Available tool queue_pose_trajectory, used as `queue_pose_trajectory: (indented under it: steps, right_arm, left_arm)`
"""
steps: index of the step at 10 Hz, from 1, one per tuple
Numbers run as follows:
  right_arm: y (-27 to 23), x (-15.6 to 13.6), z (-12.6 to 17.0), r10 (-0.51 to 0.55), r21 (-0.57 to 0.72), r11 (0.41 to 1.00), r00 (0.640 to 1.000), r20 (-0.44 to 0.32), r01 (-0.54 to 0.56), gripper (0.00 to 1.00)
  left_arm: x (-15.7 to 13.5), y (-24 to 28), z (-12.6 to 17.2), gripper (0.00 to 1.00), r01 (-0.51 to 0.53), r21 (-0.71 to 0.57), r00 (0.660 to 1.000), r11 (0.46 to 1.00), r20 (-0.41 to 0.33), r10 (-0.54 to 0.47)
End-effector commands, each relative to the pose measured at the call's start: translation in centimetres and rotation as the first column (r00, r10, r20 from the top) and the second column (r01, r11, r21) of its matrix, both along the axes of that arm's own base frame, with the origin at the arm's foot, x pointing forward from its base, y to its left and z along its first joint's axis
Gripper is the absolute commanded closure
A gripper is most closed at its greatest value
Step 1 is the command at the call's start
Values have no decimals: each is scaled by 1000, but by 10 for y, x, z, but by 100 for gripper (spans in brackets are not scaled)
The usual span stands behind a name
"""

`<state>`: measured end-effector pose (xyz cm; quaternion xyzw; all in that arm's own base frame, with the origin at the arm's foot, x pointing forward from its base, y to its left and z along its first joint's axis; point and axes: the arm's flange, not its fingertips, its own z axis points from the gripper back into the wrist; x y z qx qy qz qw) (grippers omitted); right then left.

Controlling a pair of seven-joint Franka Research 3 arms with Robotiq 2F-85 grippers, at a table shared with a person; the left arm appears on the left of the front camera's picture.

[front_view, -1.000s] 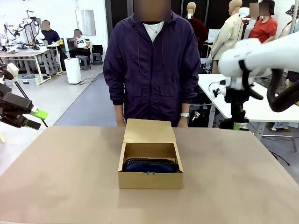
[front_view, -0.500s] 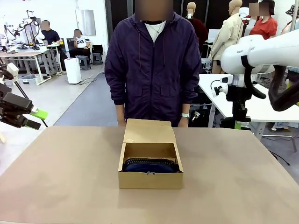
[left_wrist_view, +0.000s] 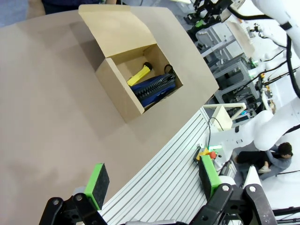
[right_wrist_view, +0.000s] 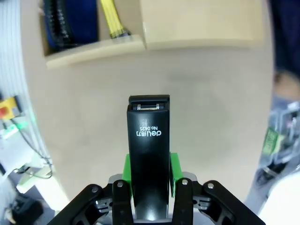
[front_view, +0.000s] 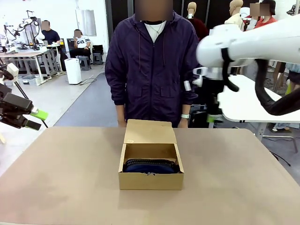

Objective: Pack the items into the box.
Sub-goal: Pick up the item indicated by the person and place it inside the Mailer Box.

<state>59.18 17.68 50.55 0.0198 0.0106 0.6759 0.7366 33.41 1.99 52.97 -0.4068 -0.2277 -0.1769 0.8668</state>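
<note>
Clamping the black stapler (right_wrist_view: pixel 148 136), the right hand (right_wrist_view: pixel 149 168) moves swiftly toward the box (right_wrist_view: pixel 93 49), left hand (left_wrist_view: pixel 153 180) gaping wide.

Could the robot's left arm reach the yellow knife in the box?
Probably yes: the box stands open, the knife lies uncovered beside the pouch, and the left gripper is open.

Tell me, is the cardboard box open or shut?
Open. The box has its flap folded back toward the person, and the blue pouch and yellow knife show inside.
</note>
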Motion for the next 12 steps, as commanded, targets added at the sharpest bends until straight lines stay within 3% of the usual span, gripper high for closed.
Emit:
queue_pose_trajectory:
  steps: [1, 3, 5, 6, 8, 10, 12]
  right_arm:
    - [46, -23, 2, 63, 14, 998, 996, 55, -64, 100]
    - [98, -66, 7, 179, 30, 983, 977, 115, -183, 100]
    - [131, -94, -9, 114, 6, 993, 981, 157, -116, 100]
    - [145, -103, -28, 94, 1, 995, 986, 140, -95, 100]
    - [167, -116, -71, 121, -12, 993, 991, 50, -121, 100]
    - [182, -124, -98, 115, 26, 993, 993, 30, -116, 100]
    - [189, -119, -121, 83, 0, 997, 994, 75, -83, 100]
  left_arm:
    - [-1, 2, 1, 0, 8, 3, 1000, 1000, -2, -8]
    - [-1, 2, 1, 0, 8, 3, 1000, 1000, -2, -8]
    - [-1, 2, 1, 0, 8, 3, 1000, 1000, -2, -8]
    - [-1, 2, 1, 0, 8, 3, 1000, 1000, -2, -8]
    - [-1, 2, 1, 0, 8, 3, 1000, 1000, -2, -8]
    - [-1, 2, 1, 0, 8, 3, 1000, 1000, -2, -8]
    - [-1, 2, 1, 0, 8, 3, 1000, 1000, -2, -8]
